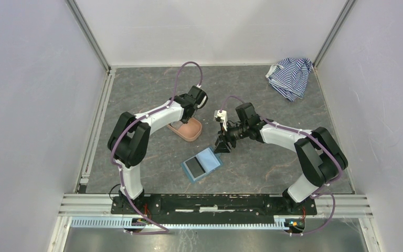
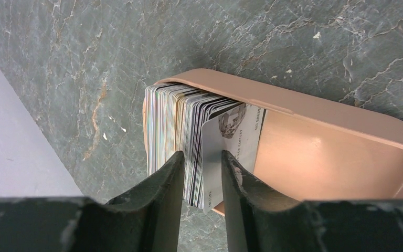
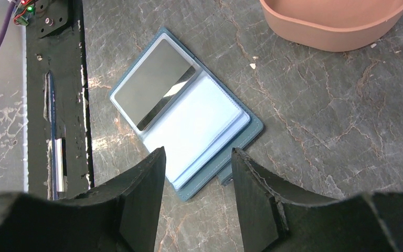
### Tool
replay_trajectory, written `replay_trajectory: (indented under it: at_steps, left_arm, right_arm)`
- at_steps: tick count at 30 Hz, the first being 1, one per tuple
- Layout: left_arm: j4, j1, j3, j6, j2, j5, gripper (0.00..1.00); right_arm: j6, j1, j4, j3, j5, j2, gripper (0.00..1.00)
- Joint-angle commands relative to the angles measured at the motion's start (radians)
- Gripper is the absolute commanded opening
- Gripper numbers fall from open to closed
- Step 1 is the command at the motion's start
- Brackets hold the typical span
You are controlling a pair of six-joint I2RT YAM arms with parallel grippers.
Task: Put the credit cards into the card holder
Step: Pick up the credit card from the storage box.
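The grey surface [image 1: 273, 84] carries everything. In the salmon-pink tray [image 2: 315, 113] the credit cards [image 2: 168, 126] are stood on edge in a tight stack, presumably so that one can be pinched from above. The card holder [image 3: 189, 126] is laid open and flat, its pale pockets exposed for loading. The right end effector [image 3: 198, 152] hangs just above it, released and empty. The left end effector [image 2: 202, 156] is set astride the stack's end, with one whitish card [image 2: 212, 157] between its fingers. That card is not yet clenched.
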Motion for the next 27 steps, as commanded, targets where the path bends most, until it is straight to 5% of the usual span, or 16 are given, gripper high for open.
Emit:
replay_trajectory:
  at_steps: [1, 27]
  left_arm:
    - [0.029, 0.006, 0.017, 0.041, -0.031, -0.044, 0.38]
    - [0.019, -0.012, -0.012, -0.015, -0.079, 0.022, 0.28]
  right_arm:
    - [-0.014, -0.004, 0.013, 0.037, -0.025, 0.005, 0.56]
    - [-0.011, -0.005, 0.013, 0.038, -0.033, 0.003, 0.57]
